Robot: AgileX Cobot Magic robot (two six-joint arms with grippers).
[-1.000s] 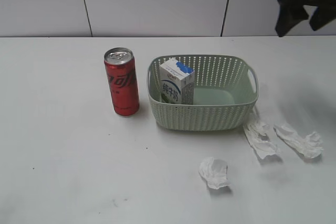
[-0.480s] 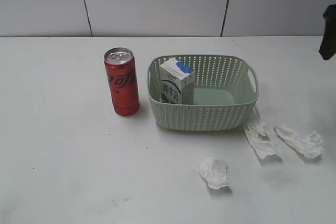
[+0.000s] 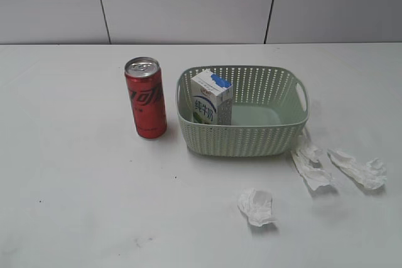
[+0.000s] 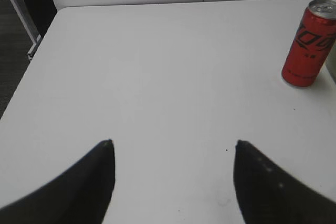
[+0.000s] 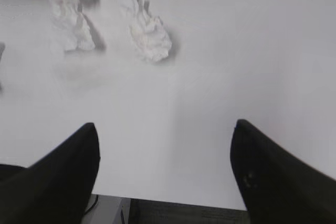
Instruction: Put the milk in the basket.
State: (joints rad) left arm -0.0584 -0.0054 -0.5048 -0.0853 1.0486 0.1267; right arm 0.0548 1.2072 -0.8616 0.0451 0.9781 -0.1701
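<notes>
The milk (image 3: 211, 98), a small white carton with a blue top patch, stands upright inside the pale green basket (image 3: 251, 139), against its left wall. Neither gripper shows in the exterior view. In the left wrist view my left gripper (image 4: 173, 142) is open and empty above bare table, with the red can (image 4: 310, 43) far to its upper right. In the right wrist view my right gripper (image 5: 165, 125) is open and empty near the table's front edge, short of the crumpled tissues.
A red soda can (image 3: 145, 97) stands left of the basket. Three crumpled white tissues lie on the table: one in front (image 3: 256, 206), two at the right (image 3: 311, 166) (image 3: 359, 169); two of them show in the right wrist view (image 5: 142, 22) (image 5: 65, 9).
The right arm, seen at the upper right a second ago, has drawn off to the right and left the exterior view. The milk, basket and can have not moved.
</notes>
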